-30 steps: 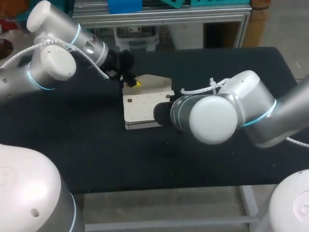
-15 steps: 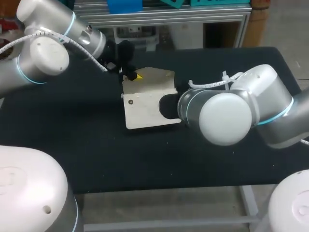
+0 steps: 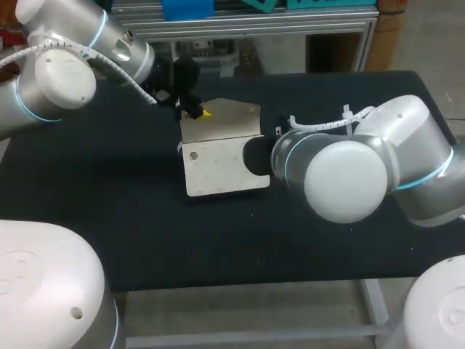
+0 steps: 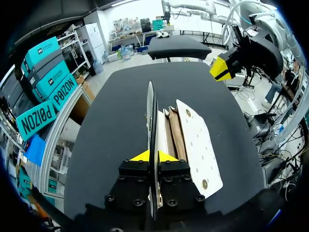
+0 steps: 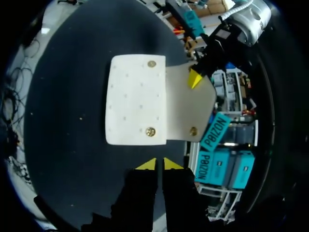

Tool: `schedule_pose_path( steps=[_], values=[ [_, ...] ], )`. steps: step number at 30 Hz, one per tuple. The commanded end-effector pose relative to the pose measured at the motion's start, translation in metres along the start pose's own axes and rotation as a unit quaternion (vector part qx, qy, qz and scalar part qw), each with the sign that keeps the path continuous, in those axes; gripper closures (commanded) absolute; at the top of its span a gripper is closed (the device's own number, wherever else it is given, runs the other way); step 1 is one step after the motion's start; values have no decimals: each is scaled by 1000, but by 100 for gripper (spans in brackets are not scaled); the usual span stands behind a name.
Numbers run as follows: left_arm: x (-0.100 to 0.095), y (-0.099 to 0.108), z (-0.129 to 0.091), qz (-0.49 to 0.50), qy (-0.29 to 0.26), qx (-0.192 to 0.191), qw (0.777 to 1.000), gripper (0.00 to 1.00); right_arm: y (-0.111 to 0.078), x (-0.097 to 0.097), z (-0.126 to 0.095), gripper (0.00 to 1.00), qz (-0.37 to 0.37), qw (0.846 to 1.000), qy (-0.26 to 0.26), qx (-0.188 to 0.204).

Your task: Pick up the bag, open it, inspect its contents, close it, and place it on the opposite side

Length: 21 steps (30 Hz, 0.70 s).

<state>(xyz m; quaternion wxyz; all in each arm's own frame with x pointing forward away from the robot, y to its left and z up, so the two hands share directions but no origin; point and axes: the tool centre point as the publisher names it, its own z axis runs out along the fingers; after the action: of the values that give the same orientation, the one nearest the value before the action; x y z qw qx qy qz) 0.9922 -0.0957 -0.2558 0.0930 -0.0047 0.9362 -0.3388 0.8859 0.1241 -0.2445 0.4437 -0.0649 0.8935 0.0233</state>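
Note:
A cream bag [image 3: 221, 166] hangs over mid-table with its tan flap [image 3: 227, 120] lifted. My left gripper [image 3: 196, 110] is shut on the flap's far edge. In the left wrist view the flap [image 4: 150, 108] stands edge-on between the yellow tips of the left gripper [image 4: 153, 155], with the bag's dotted front [image 4: 198, 140] beside it and the pocket gaping. My right gripper [image 5: 157, 164] is shut on nothing, just short of the bag's [image 5: 136, 106] right edge. In the head view its fingers are hidden behind the right wrist [image 3: 290, 163]. The open flap [image 5: 190, 108] shows a brass snap [image 5: 193, 130].
The black table [image 3: 145, 218] stretches bare on both sides of the bag. Its front edge [image 3: 240, 283] runs below the bag. My right arm's big elbow [image 3: 345, 182] hangs over the table's right half.
The left gripper has drawn the flap up and back, so the bag opened wider and its front shows more. The right gripper's fingers have come together and drawn back a little to the right.

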Motion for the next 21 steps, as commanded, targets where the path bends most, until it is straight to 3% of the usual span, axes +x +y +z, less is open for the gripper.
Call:
schedule_pose_path(
  steps=[1, 12, 21],
  values=[
    [0, -1, -1, 0, 0, 0, 1000, 100, 3, 1, -1, 100, -6, 998, -61, -5],
    [11, -33, -20, 5, -14, -12, 1000, 100, 8, -19, 17, 100, -11, 997, -80, -6],
    [14, -37, -18, 2, -1, 5, 1000, 100, 2, -38, 49, 100, 12, 996, -87, -20]
  ],
)
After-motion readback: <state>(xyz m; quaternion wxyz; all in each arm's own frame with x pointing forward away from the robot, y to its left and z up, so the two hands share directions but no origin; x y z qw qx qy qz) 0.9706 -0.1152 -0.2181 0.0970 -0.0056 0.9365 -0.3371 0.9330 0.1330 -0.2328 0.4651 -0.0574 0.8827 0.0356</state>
